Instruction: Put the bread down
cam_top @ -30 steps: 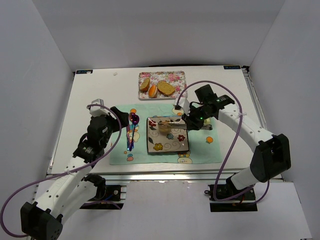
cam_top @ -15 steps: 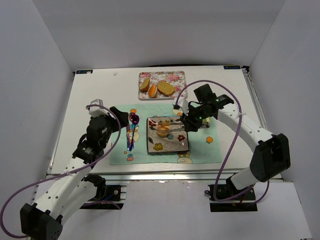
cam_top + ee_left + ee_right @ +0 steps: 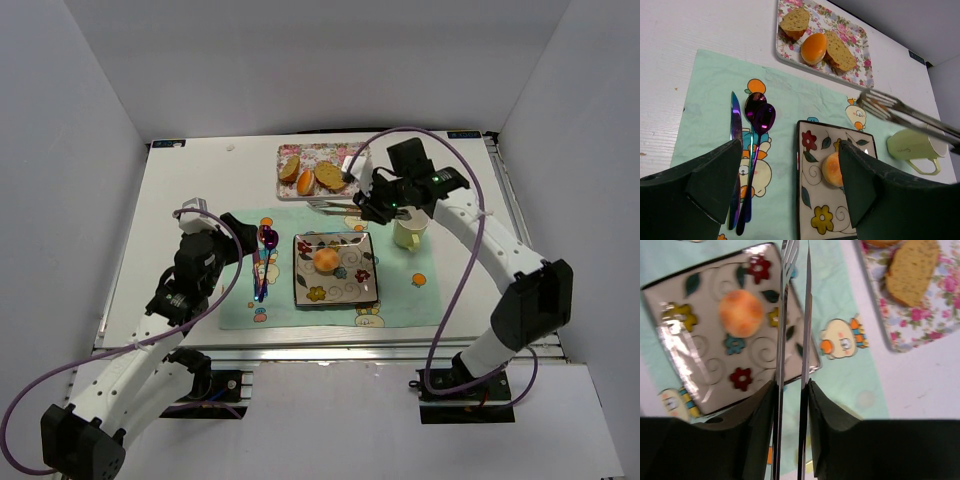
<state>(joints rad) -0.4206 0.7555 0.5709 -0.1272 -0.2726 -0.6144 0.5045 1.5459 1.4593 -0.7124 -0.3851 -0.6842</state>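
A round orange bread roll (image 3: 326,260) lies on the flowered square plate (image 3: 345,292) on the green mat; it also shows in the left wrist view (image 3: 832,169) and the right wrist view (image 3: 741,313). My right gripper (image 3: 372,203) is shut on metal tongs (image 3: 335,205), held above the plate's far edge toward the floral tray (image 3: 360,152). In the right wrist view the gripper (image 3: 791,385) grips the tongs (image 3: 795,290), whose tips are slightly apart and empty. My left gripper (image 3: 230,232) is open and empty (image 3: 790,150) left of the plate (image 3: 815,210).
The floral tray (image 3: 860,65) holds two bread slices and an orange roll (image 3: 305,181). A pale green mug (image 3: 408,233) stands right of the plate. A knife and two purple spoons (image 3: 262,262) lie on the mat (image 3: 240,300) left of the plate.
The tongs let go of the roll, which now lies on the plate. My right gripper has lifted the tongs and swung them back toward the tray. The left arm has not moved.
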